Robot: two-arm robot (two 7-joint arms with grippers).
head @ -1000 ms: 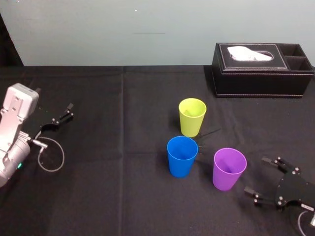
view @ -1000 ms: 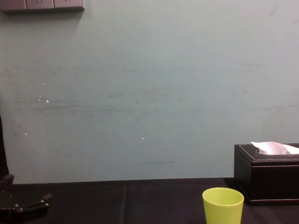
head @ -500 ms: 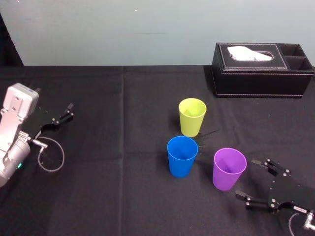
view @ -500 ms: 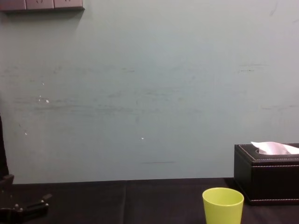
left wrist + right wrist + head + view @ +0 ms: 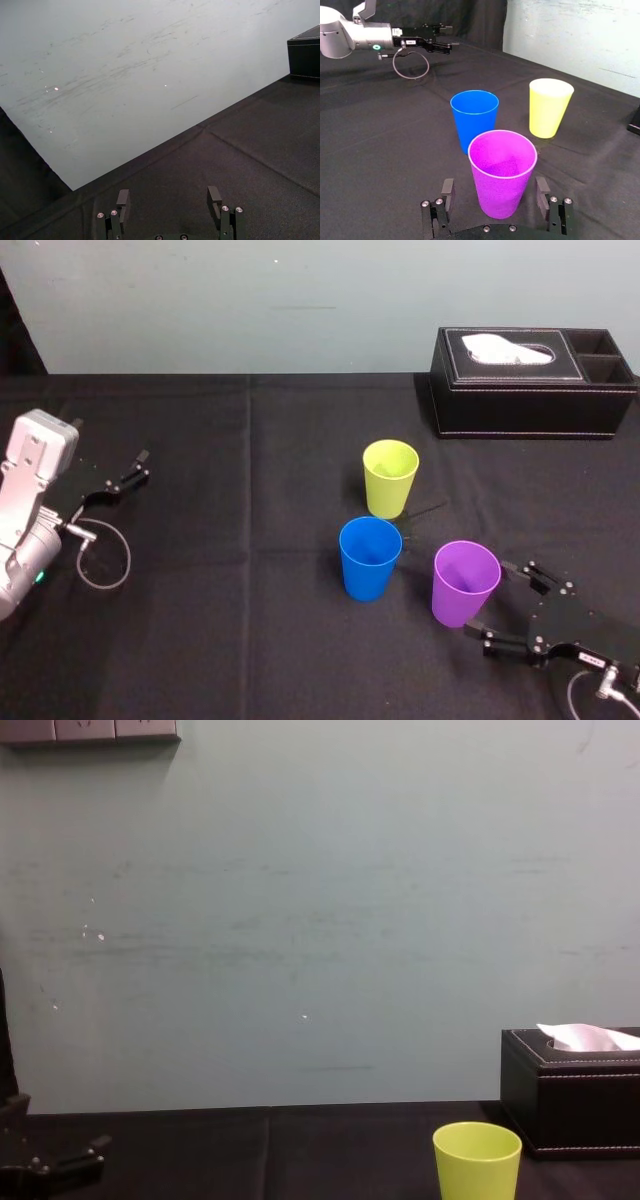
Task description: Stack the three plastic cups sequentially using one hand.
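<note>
Three plastic cups stand upright and apart on the black cloth: a lime cup (image 5: pixel 390 478) farthest back, a blue cup (image 5: pixel 370 558) in front of it, a purple cup (image 5: pixel 465 583) to the right. My right gripper (image 5: pixel 487 599) is open at the purple cup's near right side. In the right wrist view its fingers (image 5: pixel 448 193) flank the purple cup (image 5: pixel 502 172) with small gaps on both sides, and the blue cup (image 5: pixel 474 119) and lime cup (image 5: pixel 550 106) stand beyond. My left gripper (image 5: pixel 138 467) rests parked at the far left, open and empty (image 5: pixel 168 197).
A black tissue box (image 5: pixel 530 385) stands at the back right, well behind the cups. A looped cable (image 5: pixel 103 558) hangs by the left arm. The black cloth (image 5: pixel 250 590) spreads bare between the left arm and the cups.
My right gripper has slid left and forward from the table's right edge until its open fingers straddle the purple cup. The cups and the left arm have stayed put.
</note>
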